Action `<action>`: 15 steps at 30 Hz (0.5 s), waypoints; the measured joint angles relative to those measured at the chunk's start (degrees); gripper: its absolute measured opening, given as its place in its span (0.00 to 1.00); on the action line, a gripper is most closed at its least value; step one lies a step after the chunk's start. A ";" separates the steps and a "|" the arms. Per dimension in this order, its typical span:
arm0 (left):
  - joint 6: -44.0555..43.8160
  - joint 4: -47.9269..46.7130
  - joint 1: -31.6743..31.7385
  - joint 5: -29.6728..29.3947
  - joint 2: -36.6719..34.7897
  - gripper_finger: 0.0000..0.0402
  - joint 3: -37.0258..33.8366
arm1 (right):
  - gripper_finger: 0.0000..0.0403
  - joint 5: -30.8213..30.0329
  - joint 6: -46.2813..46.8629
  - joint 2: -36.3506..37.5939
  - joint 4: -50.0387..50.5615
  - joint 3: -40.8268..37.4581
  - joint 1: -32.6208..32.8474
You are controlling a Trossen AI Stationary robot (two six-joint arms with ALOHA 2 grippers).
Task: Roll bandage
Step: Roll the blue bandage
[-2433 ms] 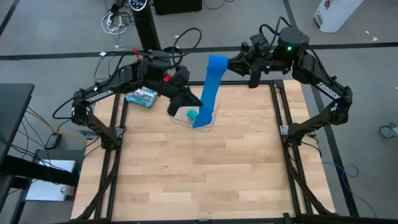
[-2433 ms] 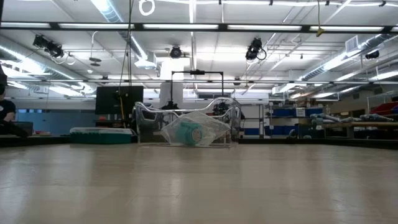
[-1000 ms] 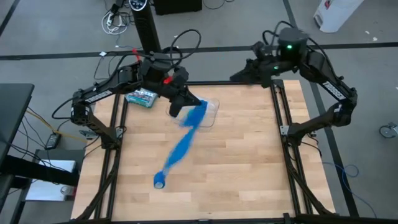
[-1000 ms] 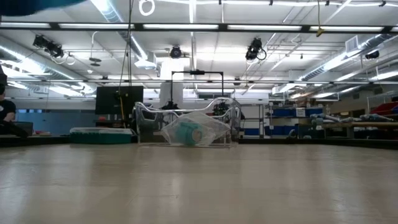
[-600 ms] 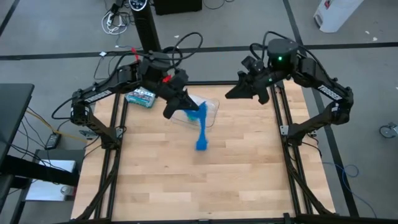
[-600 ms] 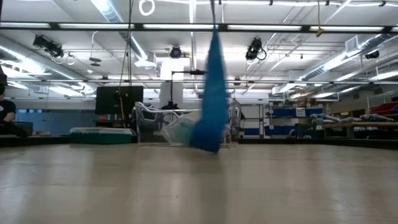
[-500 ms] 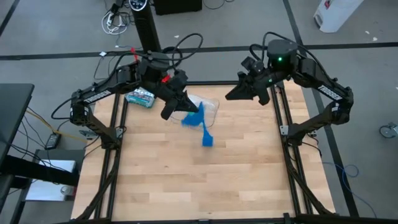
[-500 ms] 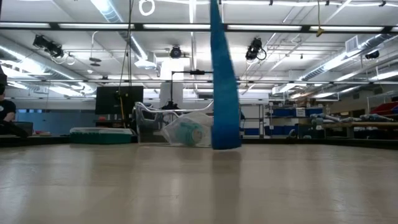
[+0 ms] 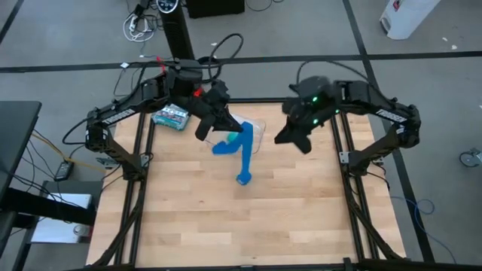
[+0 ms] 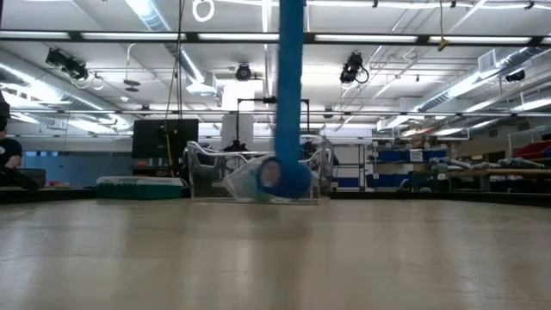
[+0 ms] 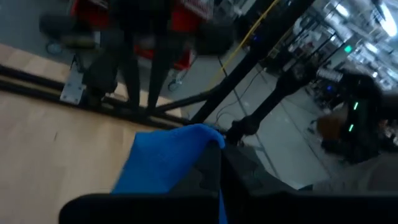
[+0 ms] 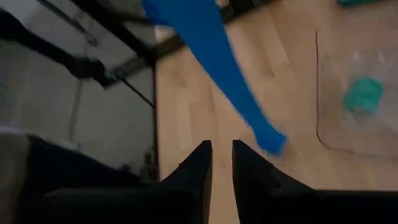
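The bright blue bandage point(image 9: 245, 154) hangs as a long strip from my left gripper point(image 9: 209, 132), which is shut on its upper end high over the table's far middle. In the low view the bandage point(image 10: 290, 86) drops straight down, and its curled lower end point(image 10: 285, 178) seems just clear of the wood. My right gripper point(image 9: 286, 140) hovers to the bandage's right, touching nothing. Its fingers point(image 12: 200, 163) point at the strip point(image 12: 217, 56) with a narrow gap between them. My left gripper holds the bandage's upper end point(image 11: 183, 155) between its shut fingers, which come at it nearly level from the table's left. The cloth bunches beside the fingers, which hide the pinch itself. The rest hangs straight below, slack, with its curled end lowest.
A clear plastic tray point(image 9: 259, 129) with a small teal-green roll point(image 12: 362, 93) stands on the far middle of the table, just behind the hanging strip. A green-and-white box point(image 9: 170, 117) lies at the far left edge. The near half of the wooden table point(image 9: 241, 226) is bare.
The bandage's free end was flung out toward the near left, then swung back; it now hangs straight below my left gripper. My right gripper has come down from the far right corner toward the bandage and tipped downward.
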State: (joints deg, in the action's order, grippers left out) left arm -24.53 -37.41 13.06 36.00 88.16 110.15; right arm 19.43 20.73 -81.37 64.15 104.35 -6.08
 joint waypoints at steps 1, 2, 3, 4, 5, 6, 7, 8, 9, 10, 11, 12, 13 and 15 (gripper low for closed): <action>-1.00 1.13 0.06 -0.07 0.00 0.01 0.00 | 0.14 -0.52 -0.42 -0.35 -0.19 -0.86 0.73; -1.69 2.41 0.15 -0.35 0.00 0.01 0.00 | 0.14 -0.92 -0.76 -0.79 -0.51 -1.89 1.25; -2.79 3.83 0.23 -0.73 0.00 0.01 0.00 | 0.14 -1.37 -0.94 -1.06 -0.80 -2.99 1.89; -3.29 5.28 0.32 -1.17 0.00 0.01 0.00 | 0.14 -1.85 -0.96 -1.19 -0.93 -4.18 2.48; -4.16 6.89 0.35 -1.60 0.00 0.01 0.00 | 0.14 -2.00 -0.89 -1.21 -1.46 -5.56 2.89; -4.62 8.39 0.37 -1.71 -0.04 0.01 0.00 | 0.14 -2.06 -0.63 -1.07 -2.61 -6.96 3.31; -5.43 9.70 0.37 -1.79 -0.04 0.01 0.00 | 0.14 -2.21 -0.22 -0.75 -3.73 -8.23 3.80; -5.79 10.94 0.37 -1.87 -0.06 0.01 0.00 | 0.14 -2.76 0.31 -0.41 -4.49 -9.64 4.29; -6.04 12.12 0.37 -1.99 -0.12 0.01 0.00 | 0.14 -3.22 0.93 0.02 -5.65 -11.03 4.75; -6.13 12.89 0.37 -2.10 -0.15 0.01 0.00 | 0.14 -3.80 1.30 0.44 -7.25 -12.30 5.23; -6.40 13.47 0.35 -2.09 -0.16 0.01 0.00 | 0.14 -4.21 1.58 0.78 -9.15 -13.47 5.60; -6.89 14.23 0.37 -2.11 -0.17 0.01 0.00 | 0.14 -4.68 1.83 1.17 -10.59 -14.66 5.95; -7.30 14.70 0.42 -2.11 -0.17 0.01 0.00 | 0.14 -5.04 2.06 1.47 -11.48 -15.84 6.22; -7.74 16.16 0.46 -2.29 -0.17 0.01 0.00 | 0.14 -5.45 2.17 1.56 -13.43 -17.86 6.54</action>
State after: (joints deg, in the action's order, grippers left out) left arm -32.27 -21.25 13.52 33.72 87.99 110.15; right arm 13.98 22.91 -79.81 50.72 86.49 0.46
